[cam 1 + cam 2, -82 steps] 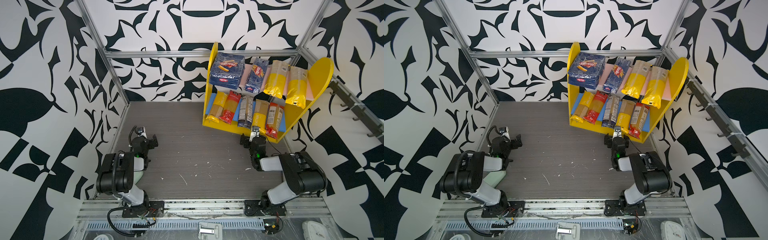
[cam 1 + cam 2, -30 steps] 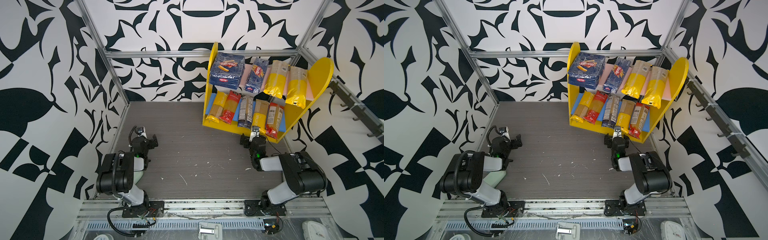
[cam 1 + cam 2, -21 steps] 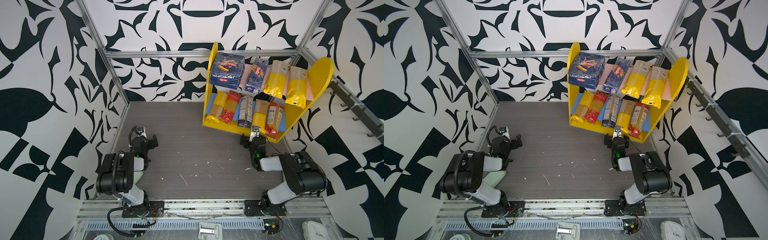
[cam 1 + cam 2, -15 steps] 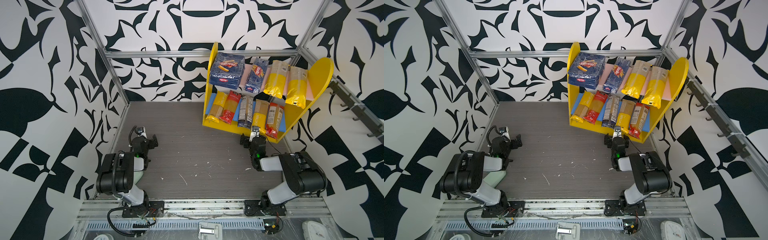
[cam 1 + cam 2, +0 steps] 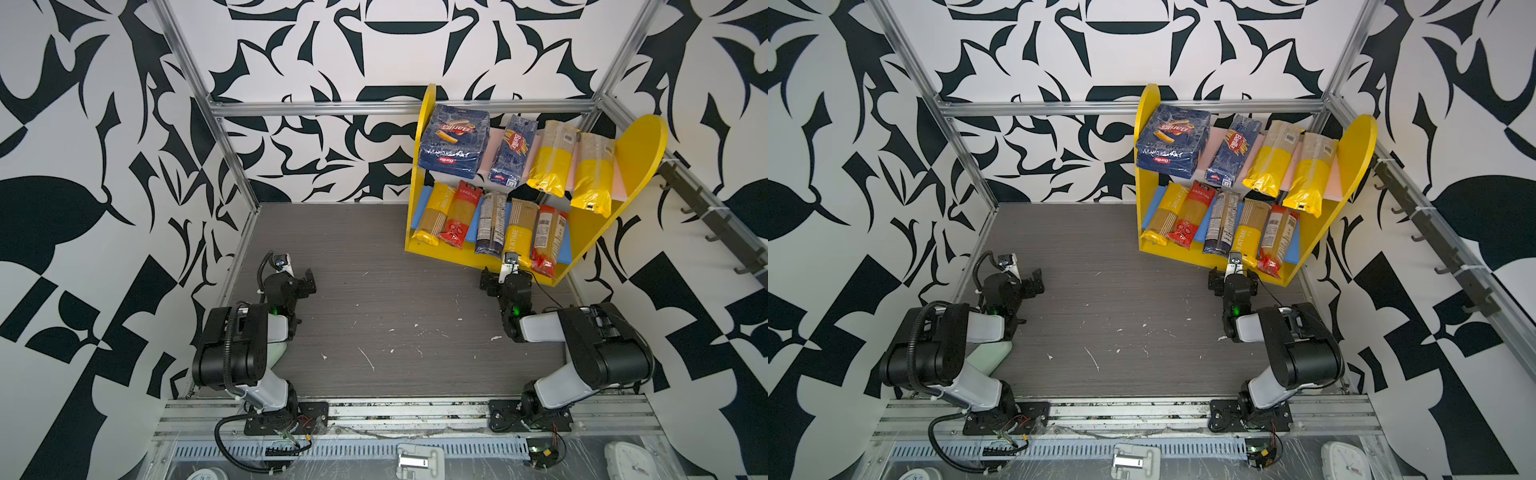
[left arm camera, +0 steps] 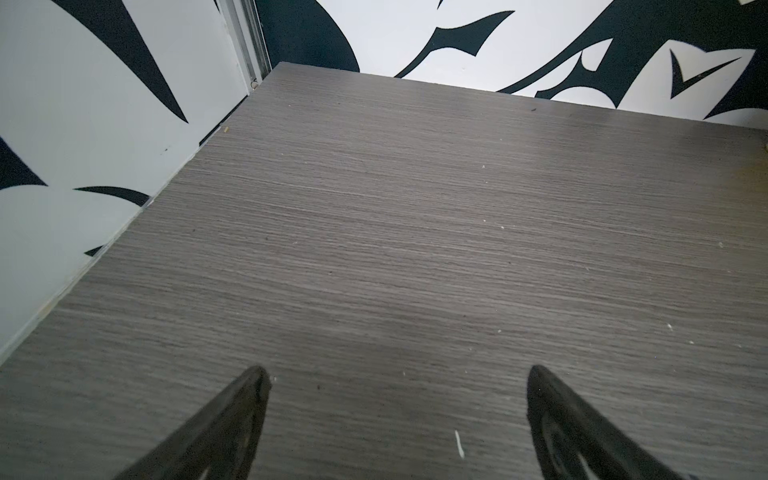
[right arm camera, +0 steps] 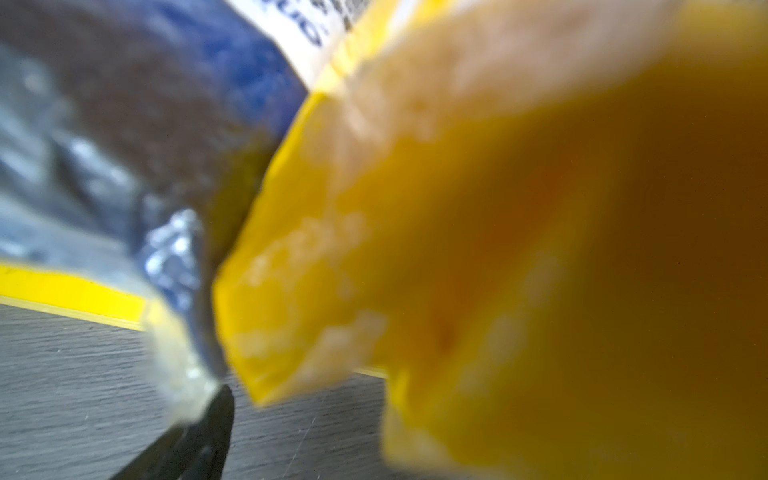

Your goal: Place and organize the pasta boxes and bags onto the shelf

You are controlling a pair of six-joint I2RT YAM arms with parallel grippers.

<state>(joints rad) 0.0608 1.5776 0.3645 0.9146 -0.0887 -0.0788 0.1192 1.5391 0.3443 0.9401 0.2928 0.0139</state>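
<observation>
Yellow shelf (image 5: 636,153) at upper right in both top views, two Barilla pasta boxes (image 5: 453,141) and two bags (image 5: 550,166) on its pink board (image 5: 490,154), five bags on the blue, left gripper (image 6: 398,376) spread above the surface (image 5: 374,257), right gripper (image 5: 505,276) spread at the tip of a yellow-ended bag (image 5: 516,232).

The grey wood-grain counter (image 5: 374,257) bears scattered white crumbs (image 5: 365,358) and, far right, the yellow shelf (image 5: 640,145). Its pink upper board (image 5: 1209,153) carries a rigatoni pack (image 5: 453,141), a spaghetti pack (image 5: 513,149) and two yellow-ended bags (image 5: 548,166); its blue lower board (image 5: 471,232) carries five spaghetti bags (image 5: 490,224).
</observation>
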